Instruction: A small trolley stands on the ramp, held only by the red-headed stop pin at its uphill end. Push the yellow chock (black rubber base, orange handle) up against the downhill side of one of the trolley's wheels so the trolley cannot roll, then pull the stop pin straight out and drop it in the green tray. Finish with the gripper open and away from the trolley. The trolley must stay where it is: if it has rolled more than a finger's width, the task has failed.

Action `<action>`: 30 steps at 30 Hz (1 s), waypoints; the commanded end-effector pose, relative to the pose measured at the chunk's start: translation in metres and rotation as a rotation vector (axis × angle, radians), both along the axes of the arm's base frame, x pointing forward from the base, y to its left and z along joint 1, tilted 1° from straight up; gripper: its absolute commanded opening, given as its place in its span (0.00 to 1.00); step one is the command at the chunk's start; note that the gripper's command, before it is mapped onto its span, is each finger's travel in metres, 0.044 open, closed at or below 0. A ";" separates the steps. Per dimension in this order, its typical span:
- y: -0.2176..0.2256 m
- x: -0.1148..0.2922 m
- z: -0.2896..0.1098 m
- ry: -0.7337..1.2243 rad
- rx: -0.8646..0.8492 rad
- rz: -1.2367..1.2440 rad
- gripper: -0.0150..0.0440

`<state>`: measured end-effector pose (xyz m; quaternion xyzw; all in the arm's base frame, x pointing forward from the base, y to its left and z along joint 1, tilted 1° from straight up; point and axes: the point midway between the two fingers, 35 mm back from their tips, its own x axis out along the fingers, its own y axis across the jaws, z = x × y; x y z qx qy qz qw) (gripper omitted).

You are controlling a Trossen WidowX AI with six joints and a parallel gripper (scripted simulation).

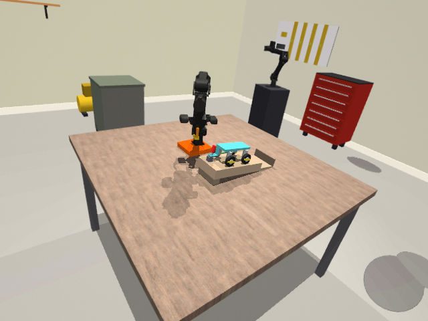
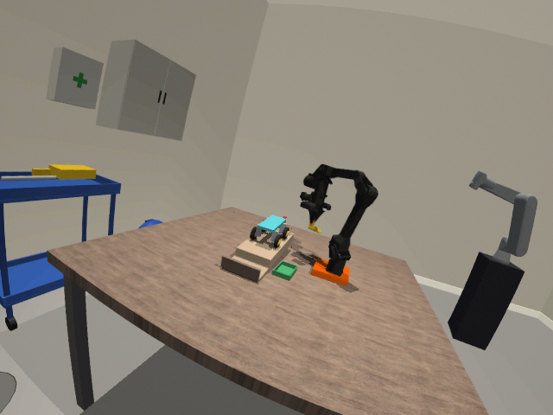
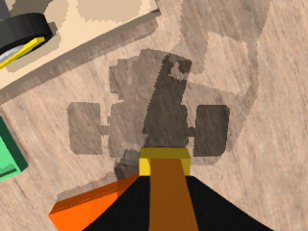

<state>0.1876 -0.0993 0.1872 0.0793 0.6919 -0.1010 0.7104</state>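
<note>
The wooden table (image 2: pixel 187 285) carries all task items. The black arm (image 2: pixel 357 201) rises from an orange base plate (image 2: pixel 341 278) and arches over, with the gripper (image 2: pixel 314 221) pointing down above the table surface.

The gripper is closed on the orange handle (image 3: pixel 168 199) of the yellow chock (image 2: pixel 314 228), which hangs clear of the table. In the wrist view the handle runs between the jaws and ends at the yellow chock body (image 3: pixel 165 162), with the gripper's shadow on the table directly beneath it.

The tan ramp (image 2: pixel 257 257) lies to one side of the gripper, near but apart from it. The trolley (image 2: pixel 270 228), with a cyan deck and black wheels with yellow hubs, stands on the ramp; the chock touches none of its wheels. The red-headed stop pin (image 1: pixel 213 149) stands at the trolley end nearest the arm base.

The green tray (image 2: pixel 284 271) sits on the table just beside the ramp, between the ramp and the base plate, below and to the side of the gripper.
</note>
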 end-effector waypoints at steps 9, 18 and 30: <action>0.000 0.001 0.000 0.007 -0.004 0.380 0.25; 0.000 0.001 0.000 0.015 -0.009 0.638 0.25; 0.000 0.001 0.000 0.028 -0.017 1.047 0.25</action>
